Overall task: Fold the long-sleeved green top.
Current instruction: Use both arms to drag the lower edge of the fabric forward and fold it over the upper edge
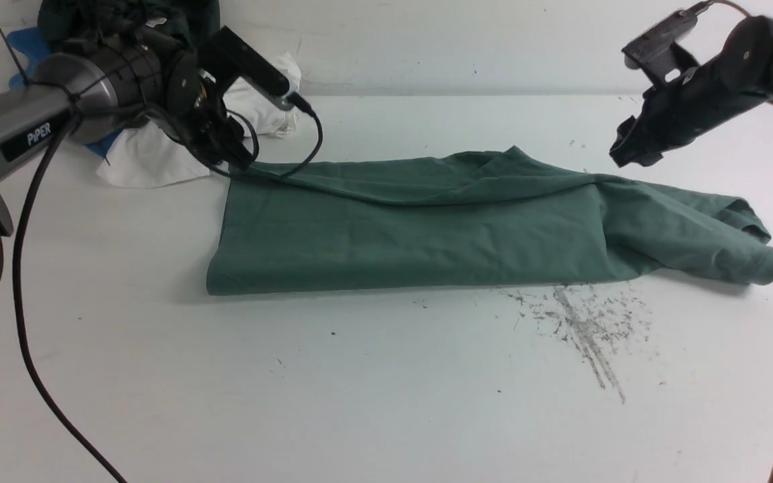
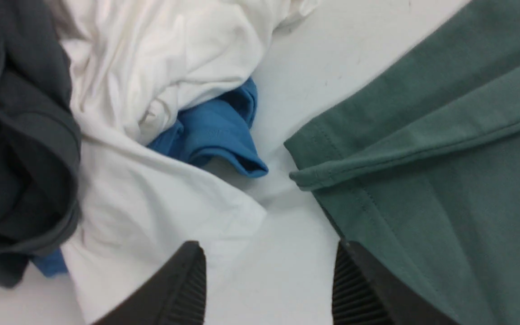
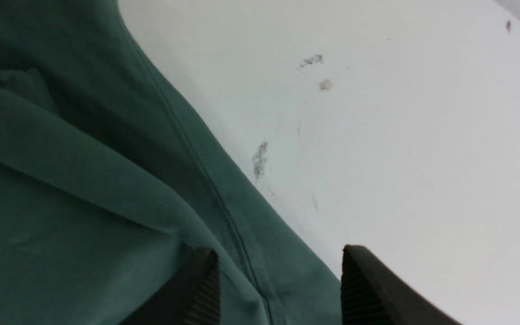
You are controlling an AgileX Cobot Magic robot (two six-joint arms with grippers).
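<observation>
Front view: we see the green long-sleeved top (image 1: 420,228) lying folded into a long band across the middle of the white table (image 1: 359,389). Its near edge is straight and its right end is bunched into looser wrinkles. The left gripper (image 1: 237,159) hangs at the band's far left corner, well above the cloth. The right gripper (image 1: 628,155) hangs in the air above the far edge near the right end, clear of the fabric. Behind the left arm lies a heap of other clothes: a white garment (image 1: 138,164), a blue garment (image 1: 24,45) and a very dark garment (image 1: 125,17). Grey scuff marks (image 1: 584,329) show on the table just in front of the top's right part.

Left wrist view: the jaws stand apart with nothing between them, and the gap frames bare table. The top's hemmed corner lies to one side of that gap, its edge passing under one finger (image 2: 364,289), while the white garment lies beside the other finger.

Right wrist view: the jaws again stand apart and grip nothing. The top's stitched edge runs beneath the gap, so one finger (image 3: 197,289) stands over cloth and the other over bare table. Neither fingertip touches the fabric.
</observation>
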